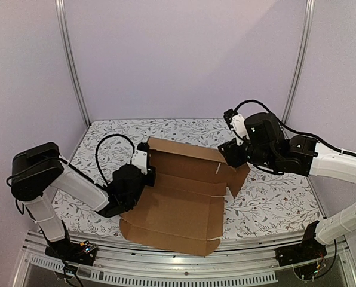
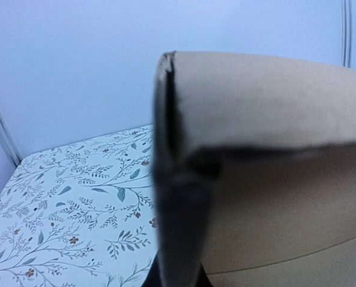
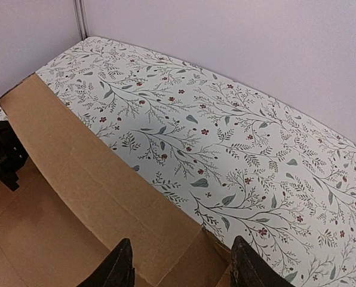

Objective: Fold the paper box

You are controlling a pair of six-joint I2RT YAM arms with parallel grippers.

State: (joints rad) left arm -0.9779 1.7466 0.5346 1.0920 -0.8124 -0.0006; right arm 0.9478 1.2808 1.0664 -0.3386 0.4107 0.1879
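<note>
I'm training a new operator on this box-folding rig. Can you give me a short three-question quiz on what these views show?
1. True or false: the right gripper is clamped shut on the paper box.
2. The table cover is: A plain white, B leaf-and-flower print, C checked.
3. Which gripper grips the box at its left edge?

Key: 1 false, it is open. 2 B. 3 the left gripper.
</note>
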